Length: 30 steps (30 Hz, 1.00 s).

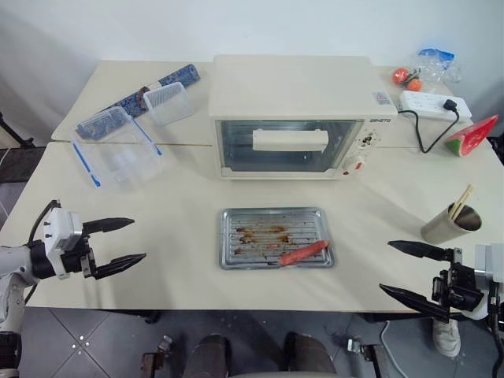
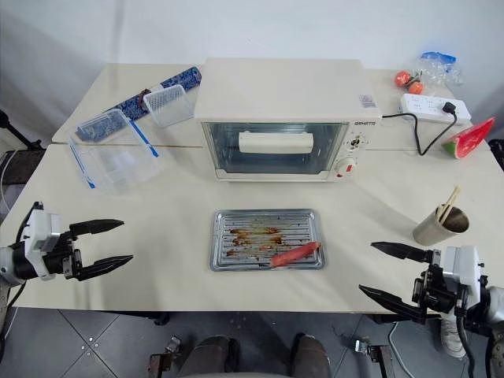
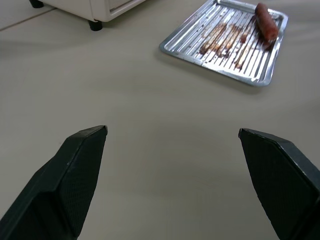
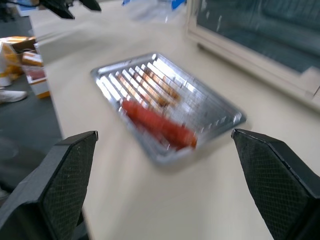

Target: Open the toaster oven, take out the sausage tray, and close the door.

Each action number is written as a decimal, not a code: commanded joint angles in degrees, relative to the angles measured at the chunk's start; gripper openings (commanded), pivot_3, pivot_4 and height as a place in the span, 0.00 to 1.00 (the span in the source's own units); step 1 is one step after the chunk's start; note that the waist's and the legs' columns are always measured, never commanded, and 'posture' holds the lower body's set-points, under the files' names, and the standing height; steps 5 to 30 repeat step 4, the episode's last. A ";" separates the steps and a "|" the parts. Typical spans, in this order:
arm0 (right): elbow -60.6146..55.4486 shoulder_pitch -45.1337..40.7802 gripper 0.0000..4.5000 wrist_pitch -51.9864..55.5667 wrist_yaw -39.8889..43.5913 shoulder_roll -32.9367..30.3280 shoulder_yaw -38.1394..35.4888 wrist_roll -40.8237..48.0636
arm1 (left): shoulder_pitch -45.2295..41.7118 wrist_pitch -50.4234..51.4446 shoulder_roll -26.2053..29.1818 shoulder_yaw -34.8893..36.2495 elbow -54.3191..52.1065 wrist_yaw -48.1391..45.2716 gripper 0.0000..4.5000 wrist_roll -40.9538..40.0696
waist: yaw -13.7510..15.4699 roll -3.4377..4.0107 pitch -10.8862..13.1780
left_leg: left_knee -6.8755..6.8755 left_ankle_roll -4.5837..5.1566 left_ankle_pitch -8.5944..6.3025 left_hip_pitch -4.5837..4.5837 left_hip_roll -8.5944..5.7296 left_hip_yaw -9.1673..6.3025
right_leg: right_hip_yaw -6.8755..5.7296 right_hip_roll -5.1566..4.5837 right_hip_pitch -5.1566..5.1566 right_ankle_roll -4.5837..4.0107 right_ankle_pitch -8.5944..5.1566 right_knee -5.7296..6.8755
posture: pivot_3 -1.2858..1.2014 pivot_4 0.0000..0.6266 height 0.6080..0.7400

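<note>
**Left eye view: tray out, door shut, both claws wide and empty**

Left gripper [image 1: 118,242] spread wide, holding nothing, hanging over the table [image 1: 173,228] near its front edge. Right gripper [image 1: 411,272] equally wide and empty, at the opposite front corner. Between the two, well apart from either: the sausage tray [image 1: 311,220], flat on the tabletop, long axis running straight across from one claw toward the other. Inward of each claw and a little ahead of it, then; reachable at a short end from either side. Somewhat nearer the right claw by the look of it, with the sausage [image 1: 303,253] lying at that end too, slanted along the front rim. Beyond the tray, farther ahead of both claws: the toaster oven [image 1: 291,87], its door [image 1: 236,150] upright and seemingly closed, bar handle [image 1: 290,140] facing the claws.

Judged from this layout, all three steps look done. No grasp appears called for; should the tray need shifting, better suited to the right arm, approaching its near short end along the long axis.
</note>
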 commanded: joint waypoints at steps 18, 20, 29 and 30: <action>-0.37 -0.08 1.00 -3.37 1.50 1.07 -3.80 2.15 | 1.42 -2.39 0.02 2.38 0.70 -1.35 1.00 -1.02 | -0.06 0.01 0.01 | 0.00 -0.02 -0.02 0.02 0.04 0.02 | -0.04 0.01 0.00 0.00 0.00 0.02 | 0.52 0.24 1.00; -0.37 -0.08 1.00 -3.37 1.50 1.07 -3.80 2.15 | 1.42 -2.39 0.02 2.38 0.70 -1.35 1.00 -1.02 | -0.06 0.01 0.01 | 0.00 -0.02 -0.02 0.02 0.04 0.02 | -0.04 0.01 0.00 0.00 0.00 0.02 | 0.52 0.24 1.00; -0.37 -0.08 1.00 -3.37 1.50 1.07 -3.80 2.15 | 1.42 -2.39 0.02 2.38 0.70 -1.35 1.00 -1.02 | -0.06 0.01 0.01 | 0.00 -0.02 -0.02 0.02 0.04 0.02 | -0.04 0.01 0.00 0.00 0.00 0.02 | 0.52 0.24 1.00; -0.37 -0.08 1.00 -3.37 1.50 1.07 -3.80 2.15 | 1.42 -2.39 0.02 2.38 0.70 -1.35 1.00 -1.02 | -0.06 0.01 0.01 | 0.00 -0.02 -0.02 0.02 0.04 0.02 | -0.04 0.01 0.00 0.00 0.00 0.02 | 0.52 0.24 1.00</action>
